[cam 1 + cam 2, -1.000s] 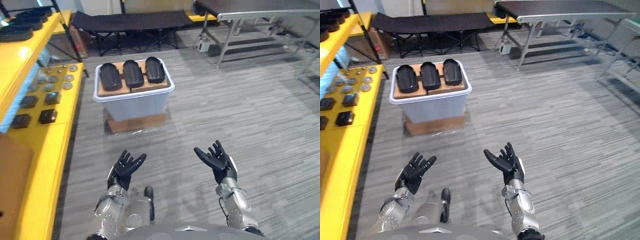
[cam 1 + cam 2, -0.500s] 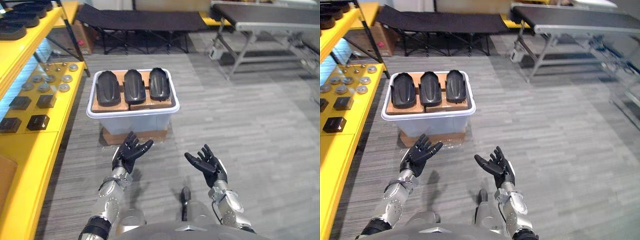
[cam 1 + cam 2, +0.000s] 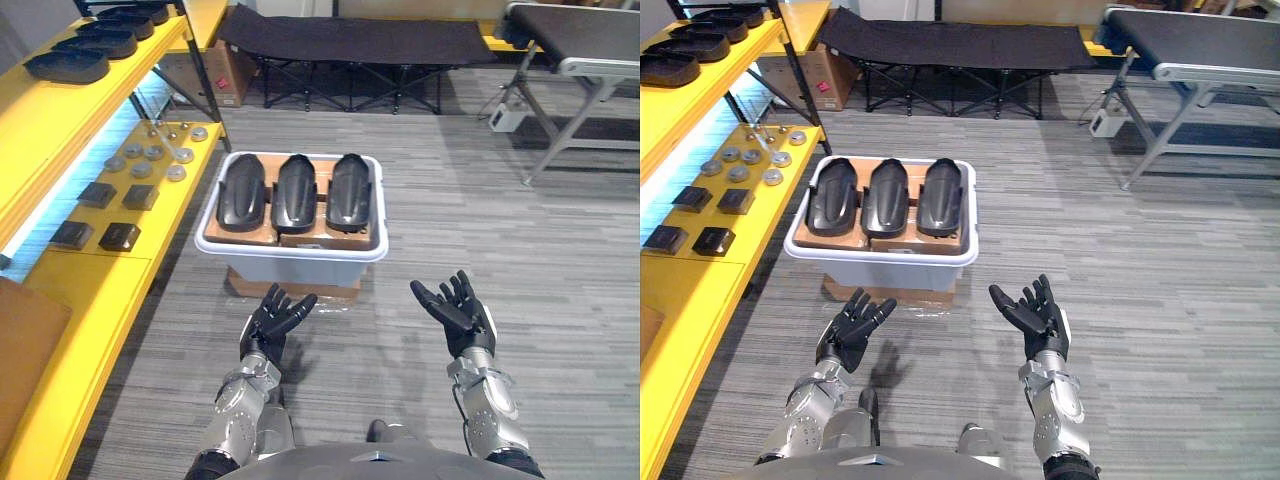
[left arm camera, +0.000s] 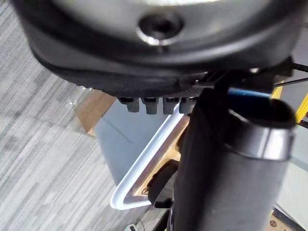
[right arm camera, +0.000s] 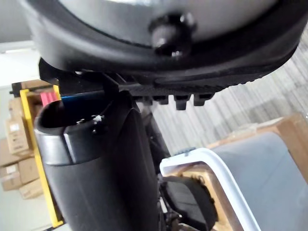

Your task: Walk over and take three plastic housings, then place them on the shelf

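While the left hand (image 3: 275,318) and right hand (image 3: 455,312) are hanging open and empty, palms facing each other, the three black plastic housings (image 3: 295,192) are lying side by side in the white-rimmed tub (image 3: 290,251) just ahead of the fingers. The walk-over is looking nearly done, and reaching forward to grasp is likely coming next. No legible writing is showing.

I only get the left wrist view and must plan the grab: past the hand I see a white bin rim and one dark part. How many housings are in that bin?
Observer: Three black plastic housings lie side by side in the white bin.
Operator: Is either hand holding anything?
Observer: No; the left hand and right hand are open, palms facing each other, short of the bin.
Operator: Where is the shelf?
Observer: A yellow shelf runs along the robot's left, with black parts on its upper level.
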You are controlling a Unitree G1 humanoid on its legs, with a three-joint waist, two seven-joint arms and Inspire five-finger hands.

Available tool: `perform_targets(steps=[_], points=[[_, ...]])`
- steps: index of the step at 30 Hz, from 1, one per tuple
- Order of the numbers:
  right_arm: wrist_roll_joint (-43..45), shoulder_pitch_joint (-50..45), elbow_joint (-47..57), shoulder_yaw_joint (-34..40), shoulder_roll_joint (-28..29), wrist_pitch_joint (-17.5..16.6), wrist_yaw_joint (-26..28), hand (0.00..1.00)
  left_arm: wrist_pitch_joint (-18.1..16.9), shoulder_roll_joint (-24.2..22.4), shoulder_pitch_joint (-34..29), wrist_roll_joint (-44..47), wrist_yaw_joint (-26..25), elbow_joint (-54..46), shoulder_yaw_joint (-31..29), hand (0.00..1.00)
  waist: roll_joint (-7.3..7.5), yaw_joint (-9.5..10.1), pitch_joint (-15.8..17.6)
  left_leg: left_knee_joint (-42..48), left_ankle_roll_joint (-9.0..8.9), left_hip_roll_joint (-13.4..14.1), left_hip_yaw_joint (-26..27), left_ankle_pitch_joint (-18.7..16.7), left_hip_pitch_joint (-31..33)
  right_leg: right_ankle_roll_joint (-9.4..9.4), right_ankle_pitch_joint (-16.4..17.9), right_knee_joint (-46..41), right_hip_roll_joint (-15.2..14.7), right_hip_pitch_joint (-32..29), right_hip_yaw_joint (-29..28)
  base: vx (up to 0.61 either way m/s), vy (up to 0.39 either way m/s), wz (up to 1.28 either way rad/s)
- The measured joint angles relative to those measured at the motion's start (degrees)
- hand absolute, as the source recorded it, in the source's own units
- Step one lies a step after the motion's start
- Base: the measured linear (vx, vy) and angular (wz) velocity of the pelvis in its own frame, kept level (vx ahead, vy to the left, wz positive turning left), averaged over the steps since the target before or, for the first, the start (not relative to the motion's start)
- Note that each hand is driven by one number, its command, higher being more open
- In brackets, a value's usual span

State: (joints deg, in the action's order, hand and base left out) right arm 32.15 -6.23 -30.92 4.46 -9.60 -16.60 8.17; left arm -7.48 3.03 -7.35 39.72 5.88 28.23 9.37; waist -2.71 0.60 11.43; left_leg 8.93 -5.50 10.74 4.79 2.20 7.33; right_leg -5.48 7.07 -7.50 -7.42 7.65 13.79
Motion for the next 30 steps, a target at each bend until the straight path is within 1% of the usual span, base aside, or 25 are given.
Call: perform_targets(steps=[1, 2, 3, 4, 5, 6, 7, 8, 9, 10, 11, 12, 13, 14, 15, 16, 17, 18, 20, 21, 23, 24, 25, 29, 30], points=[[0.2, 0.5, -1.4, -1.1, 0.9, 0.0, -0.1, 1.00, 0.3, 1.3, 0.4, -0.7, 0.2, -0.5, 0.6, 1.00, 1.37, 0.09, 0.2, 0.8, 0.45, -2.3, 2.0, -0.6, -1.0, -1.20, 0.8, -1.4, -2.9, 0.2, -1.2, 0.20, 0.312, -0.22], [0.1, 0.5, -1.4, -1.9, 1.4, -0.1, 0.0, 1.00, 0.3, 2.1, 0.3, -1.5, 0.5, -1.2, 0.9, 1.00, 2.41, 0.25, -0.1, 0.9, 0.76, -3.5, 2.8, -1.3, -0.8, -1.90, 1.2, -1.3, -4.0, 0.0, -1.6, 0.22, 0.345, -0.20], [0.1, 0.5, -1.4, -2.9, 2.0, -0.2, 0.1, 1.00, 0.3, 3.0, 0.7, -2.4, 0.8, -1.9, 1.1, 1.00, 3.36, 0.32, -0.1, 1.2, 1.76, -5.0, 3.4, -2.3, -0.5, -2.52, 1.3, -1.3, -5.7, -0.4, -1.6, 0.14, 0.197, -0.05], [0.1, 0.5, -1.4, -3.2, 2.8, -0.3, 0.1, 1.00, 0.4, 4.0, 1.7, -2.7, 1.5, -2.2, 1.6, 1.00, 3.99, 0.23, -0.1, 2.9, 2.72, -6.8, 3.5, -4.0, 0.4, -2.66, 1.4, -1.5, -7.5, -0.4, -1.5, 0.17, 0.238, 0.03], [0.1, 0.5, -1.5, -3.2, 3.3, -0.3, -0.3, 1.00, 0.7, 4.1, 2.3, -3.2, 1.8, -2.2, 1.7, 1.00, 4.15, 0.28, 0.0, 3.5, 3.51, -7.9, 3.7, -5.0, 0.4, -2.94, 1.1, -2.8, -8.7, -0.6, -1.5, 0.15, 0.229, 0.16], [0.0, 0.3, -1.8, -3.3, 3.9, -0.3, -1.2, 1.00, 1.4, 4.2, 2.5, -4.6, 1.9, -2.6, 1.9, 1.00, 4.08, -0.21, 0.0, 3.6, 4.03, -8.8, 4.0, -5.8, -0.6, -2.59, 0.8, -7.0, -10.1, -1.5, -1.4, 0.15, 0.222, 0.15], [-0.1, 0.2, -2.1, -3.3, 4.2, -0.3, -1.6, 1.00, 1.6, 4.5, 2.4, -5.0, 1.9, -2.9, 2.3, 1.00, 4.05, -0.35, 0.0, 3.2, 4.35, -9.1, 3.8, -6.1, -1.5, -2.20, 0.6, -9.9, -10.6, -2.3, -1.6, 0.17, 0.209, 0.15], [-0.2, -0.3, -2.1, -3.3, 4.9, -0.5, -2.7, 1.00, 1.8, 5.1, 2.2, -5.1, 1.9, -3.6, 3.5, 1.00, 4.03, -0.52, 0.0, 1.9, 4.85, -9.4, 3.6, -6.5, -3.9, -0.18, -0.8, -16.3, -11.4, -4.2, -1.7, 0.19, 0.179, 0.09], [-0.2, -0.8, -2.1, -3.2, 5.6, -1.0, -3.5, 1.00, 2.3, 5.7, 2.3, -5.1, 1.9, -4.2, 4.2, 1.00, 4.03, -0.83, -0.2, 0.5, 5.27, -9.2, 3.2, -6.6, -5.7, 0.38, -0.8, -21.1, -11.3, -6.5, -2.2, 0.19, 0.158, 0.09], [-0.3, -1.0, -2.1, -3.2, 5.9, -1.4, -3.7, 1.00, 2.6, 6.0, 2.4, -5.1, 1.9, -4.4, 4.3, 1.00, 3.98, -0.93, -0.3, 0.1, 5.57, -9.1, 3.0, -6.5, -6.2, 0.26, 0.6, -21.2, -10.8, -6.9, -2.3, 0.20, 0.090, 0.16], [-0.5, -1.2, -2.0, -3.2, 6.1, -1.7, -3.7, 1.00, 2.9, 6.2, 2.5, -5.1, 1.8, -4.8, 4.3, 1.00, 4.28, -1.28, -0.6, -0.7, 5.79, -8.9, 2.5, -6.0, -6.7, 0.16, 2.3, -18.8, -9.3, -7.6, -2.7, 0.20, 0.012, 0.25], [-0.7, -1.2, -2.0, -2.9, 6.0, -1.9, -3.8, 1.00, 2.9, 6.4, 2.7, -5.0, 1.7, -5.1, 4.1, 1.00, 4.86, -1.64, -1.0, -1.2, 5.63, -8.8, 1.8, -5.8, -6.8, 0.25, 2.6, -14.5, -7.3, -8.3, -2.8, 0.20, -0.027, 0.29], [-1.4, -1.2, -2.0, -2.6, 6.0, -1.9, -3.9, 1.00, 2.9, 6.5, 2.8, -5.0, 1.7, -5.2, 4.1, 1.00, 4.96, -1.79, -1.0, -1.3, 5.52, -8.6, 1.5, -5.7, -6.7, 0.23, 2.6, -12.1, -6.3, -8.7, -2.9, 0.22, -0.094, 0.30], [-2.6, -1.1, -1.9, -1.9, 5.9, -2.0, -3.9, 1.00, 2.9, 6.6, 2.9, -4.9, 1.6, -5.1, 4.1, 1.00, 5.21, -2.06, -1.2, -1.2, 5.21, -8.3, 1.0, -5.7, -6.7, -0.19, 1.8, -7.6, -4.8, -9.1, -3.1, 0.20, -0.119, 0.24], [-2.6, -1.1, -1.8, -1.7, 6.0, -2.0, -4.0, 1.00, 2.9, 7.0, 2.8, -4.8, 1.6, -5.2, 4.1, 1.00, 5.96, -1.89, -1.5, -1.1, 4.52, -8.6, 0.9, -6.0, -6.6, -0.83, -3.3, -3.6, -3.9, -9.6, -3.3, 0.16, -0.100, 0.22], [-2.7, -0.9, -1.9, -1.6, 5.8, -2.0, -4.1, 1.00, 2.9, 7.3, 2.9, -4.6, 1.6, -5.0, 4.1, 1.00, 6.05, -1.92, -1.4, -1.1, 4.16, -8.9, 0.7, -6.1, -6.7, -0.52, -4.4, -3.4, -3.9, -9.9, -3.1, 0.11, -0.127, 0.18], [-2.7, -0.6, -1.9, -1.4, 5.1, -1.8, -4.3, 1.00, 3.0, 6.9, 2.7, -4.2, 1.4, -4.9, 4.0, 1.00, 4.87, -2.09, -1.5, -1.2, 3.69, -8.1, 0.2, -6.2, -6.7, -0.60, -4.8, -3.3, -3.4, -9.5, -2.9, 0.14, -0.136, 0.02], [-2.7, 0.3, -1.9, -1.1, 4.3, -1.8, -5.1, 1.00, 2.8, 6.3, 2.4, -4.1, 1.4, -5.3, 4.0, 1.00, 3.40, -1.74, -1.9, -1.3, 2.84, -6.7, 0.3, -6.5, -6.3, -0.25, -5.1, -1.8, -2.1, -9.4, -2.9, 0.16, -0.164, -0.07], [-2.8, 1.4, -1.9, -1.2, 3.5, -1.8, -6.5, 1.00, 2.8, 5.7, 2.4, -3.7, 1.1, -5.3, 4.0, 1.00, 2.60, -1.33, -2.2, -1.2, 2.21, -5.6, 0.6, -6.8, -5.9, 0.36, -5.5, -0.3, -0.8, -9.3, -2.9, 0.09, -0.113, -0.15], [-4.6, 2.2, -1.9, -0.7, 3.2, -1.8, -8.9, 1.00, 2.8, 5.5, 2.3, -3.5, 0.9, -5.3, 4.4, 1.00, 2.53, -1.34, -2.2, -1.2, 1.72, -4.7, 0.8, -6.9, -6.2, 0.73, -5.9, 0.6, 0.1, -8.6, -2.6, 0.06, -0.106, -0.08], [-5.2, 2.9, -1.9, 0.4, 3.1, -1.8, -10.8, 1.00, 2.7, 5.1, 2.1, -3.3, 0.9, -5.4, 4.4, 1.00, 2.70, -1.09, -2.2, -1.3, 1.45, -4.2, 1.1, -7.0, -6.7, 0.77, -6.3, 1.2, 0.6, -8.0, -2.6, 0.03, -0.066, -0.06], [-6.9, 3.4, -1.8, 1.8, 3.0, -1.7, -12.5, 1.00, 2.7, 4.7, 1.9, -3.3, 0.8, -6.1, 4.4, 1.00, 2.88, -1.00, -2.1, -1.3, 1.41, -4.2, 1.2, -7.1, -6.8, 0.75, -6.5, 1.8, 0.6, -7.5, -2.5, 0.00, -0.011, -0.06], [-6.9, 3.9, -1.8, 2.7, 2.5, -1.6, -13.4, 1.00, 2.5, 4.7, 1.5, -3.5, 0.3, -7.1, 4.7, 1.00, 2.88, -0.90, -2.1, -1.3, 1.41, -4.3, 1.3, -7.1, -6.7, 0.60, -7.0, 2.3, 0.6, -7.5, -2.6, -0.02, 0.014, -0.03], [-6.9, 5.3, -1.8, 4.3, 1.9, -0.7, -14.9, 1.00, 1.6, 5.5, 0.2, -5.2, -0.8, -8.8, 4.7, 1.00, 3.04, -0.82, -2.0, -1.0, 1.53, -4.9, 1.8, -7.0, -5.7, 0.61, -8.0, 4.4, 0.1, -7.6, -2.8, -0.06, 0.035, -0.08], [-6.9, 6.0, -1.8, 4.4, 0.9, 0.3, -15.4, 1.00, 1.5, 6.0, 0.1, -6.7, -1.0, -9.3, 4.7, 1.00, 3.04, -0.74, -1.8, -0.9, 1.72, -5.2, 1.8, -6.9, -5.1, 0.44, -8.1, 4.8, -0.2, -8.0, -2.5, -0.08, 0.020, 0.05]])
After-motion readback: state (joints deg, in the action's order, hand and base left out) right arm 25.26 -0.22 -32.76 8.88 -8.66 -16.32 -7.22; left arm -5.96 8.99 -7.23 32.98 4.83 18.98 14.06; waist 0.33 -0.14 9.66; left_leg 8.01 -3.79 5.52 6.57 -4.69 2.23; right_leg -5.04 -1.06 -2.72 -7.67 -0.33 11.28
